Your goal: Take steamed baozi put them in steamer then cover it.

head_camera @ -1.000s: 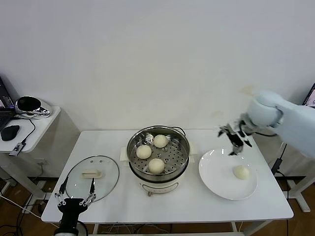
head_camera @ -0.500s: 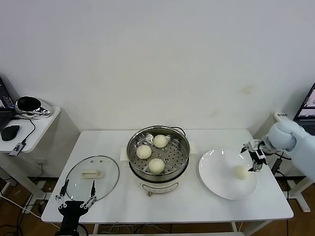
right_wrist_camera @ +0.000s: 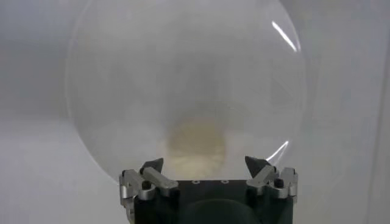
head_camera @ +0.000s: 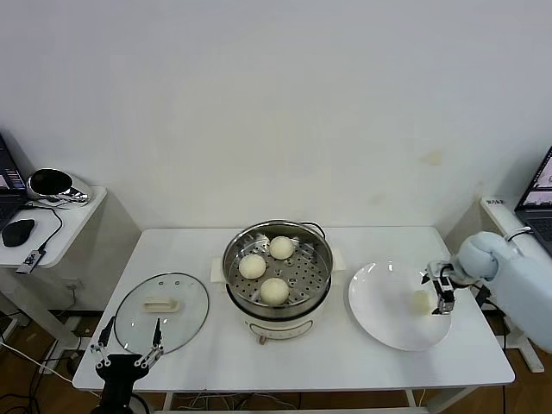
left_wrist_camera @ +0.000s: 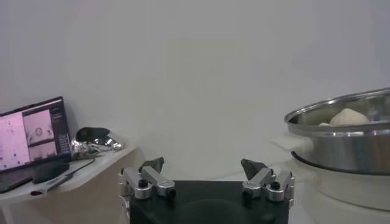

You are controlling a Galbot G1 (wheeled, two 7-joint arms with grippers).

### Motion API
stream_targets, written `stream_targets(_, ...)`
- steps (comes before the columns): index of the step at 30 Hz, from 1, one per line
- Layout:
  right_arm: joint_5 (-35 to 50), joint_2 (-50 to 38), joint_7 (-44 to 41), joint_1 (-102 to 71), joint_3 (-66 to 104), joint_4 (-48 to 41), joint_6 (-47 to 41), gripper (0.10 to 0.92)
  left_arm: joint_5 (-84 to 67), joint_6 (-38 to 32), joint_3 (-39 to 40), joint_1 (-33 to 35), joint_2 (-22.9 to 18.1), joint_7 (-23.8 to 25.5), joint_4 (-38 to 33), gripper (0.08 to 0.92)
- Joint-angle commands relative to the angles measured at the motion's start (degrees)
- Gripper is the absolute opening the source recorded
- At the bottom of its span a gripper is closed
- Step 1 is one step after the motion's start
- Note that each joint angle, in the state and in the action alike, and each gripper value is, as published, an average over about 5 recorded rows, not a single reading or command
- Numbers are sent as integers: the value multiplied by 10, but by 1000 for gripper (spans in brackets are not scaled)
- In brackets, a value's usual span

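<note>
The steel steamer [head_camera: 321, 259] stands mid-table on its white base, with three baozi [head_camera: 274, 291] on its perforated tray. A fourth baozi [head_camera: 420, 302] lies on the white plate [head_camera: 379, 304] to the right. My right gripper [head_camera: 440, 291] hangs open just at that bun's right side; in the right wrist view the bun [right_wrist_camera: 195, 146] lies a little ahead of the open gripper [right_wrist_camera: 204, 164]. The glass cover [head_camera: 161, 310] lies flat on the table at the left. My left gripper [head_camera: 127, 355] waits open at the front left edge, holding nothing [left_wrist_camera: 203, 165].
A side table [head_camera: 73, 220] at the far left carries a mouse, a laptop [left_wrist_camera: 30, 131] and a shiny bowl. The steamer's rim [left_wrist_camera: 341, 122] shows in the left wrist view. Another laptop [head_camera: 539, 203] sits at the far right. The table's right edge is close to the plate.
My right gripper has come down from above the plate's far side and moved right, to beside the bun on the plate. The left gripper has barely moved.
</note>
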Motion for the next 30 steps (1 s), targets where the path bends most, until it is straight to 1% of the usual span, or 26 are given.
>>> stream_targets(1,-23,33,3,-25,22,-36,2,823,0,-1,-2,0,-1,0,2,823)
stream_targets(6,-34,36,10,-18,13,-39,-1,821,0,-1,-2,-2,-1,-1,2,823)
stream_targets(9,-37,35,12,-15,9,-35,-5,801,0,0,-2,-3,-1,-1,2,823)
stream_targets(19,-27,29,6,-1,-1,-24,-11,669,-1,-1,-2,-5,-1,-1,4,823)
stream_targets(23,9,7,2,24,-24,13,-26,618,-1,0,-2,-6,1,-1,4,823)
stream_targets(26,52,-25,0,76,-76,57,-46,614,-1,0,-2,-7,2,-1,4,823)
stream_targets(30,125,-71,0,192,-180,127,-82,621,-1,2,-2,-8,4,0,2,823)
